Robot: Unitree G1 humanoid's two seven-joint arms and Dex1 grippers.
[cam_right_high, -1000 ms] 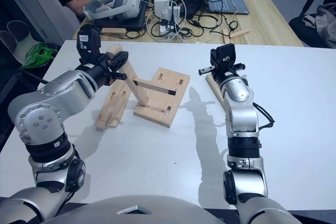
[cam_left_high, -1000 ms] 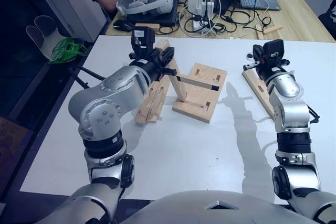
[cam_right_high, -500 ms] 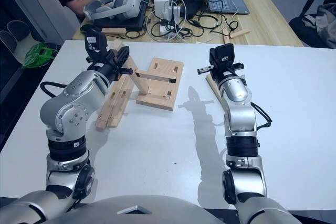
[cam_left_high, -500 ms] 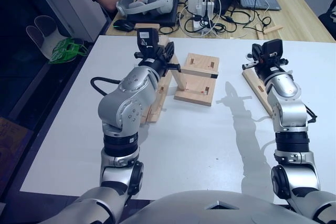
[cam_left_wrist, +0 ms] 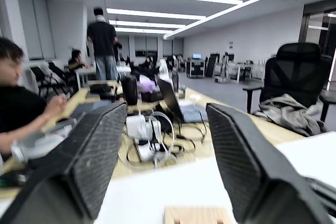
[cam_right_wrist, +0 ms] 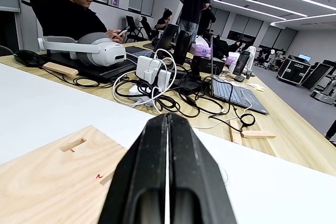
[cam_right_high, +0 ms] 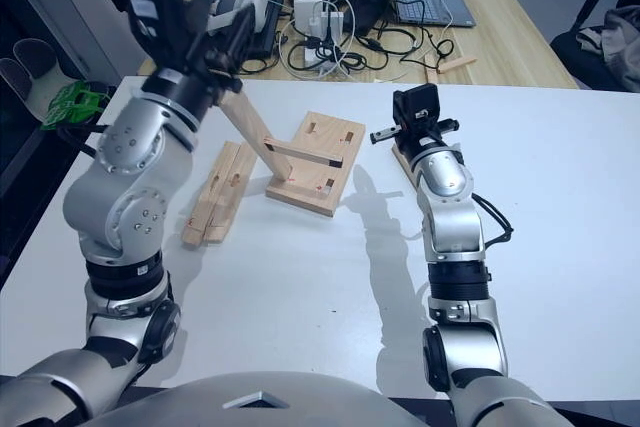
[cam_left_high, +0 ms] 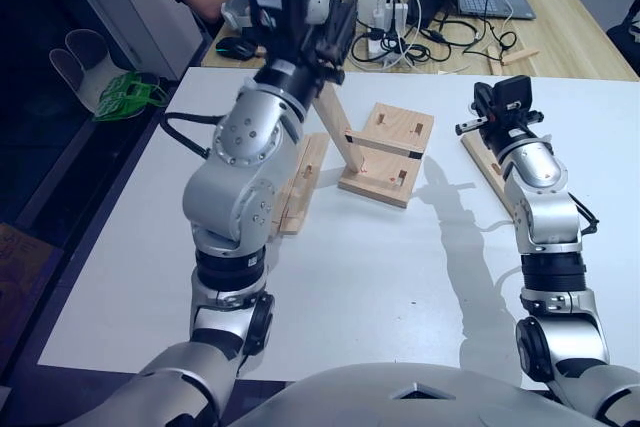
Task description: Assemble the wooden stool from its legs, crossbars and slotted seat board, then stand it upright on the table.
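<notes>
The left tool point(cam_left_high: 330, 37), high and left of centre, has let go and rises, opening, above the top of a leg point(cam_left_high: 338, 125) slanting into the slotted seat board point(cam_left_high: 392, 147) mid-tabletop point(cam_left_high: 380, 277), while the right tool point(cam_left_high: 462, 130) hangs clenched, empty, to the right.

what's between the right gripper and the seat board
Nothing visible. Only bare table lies between the shut right gripper and the seat board. The leg rising from the board is at its left edge, away from that gap.
</notes>
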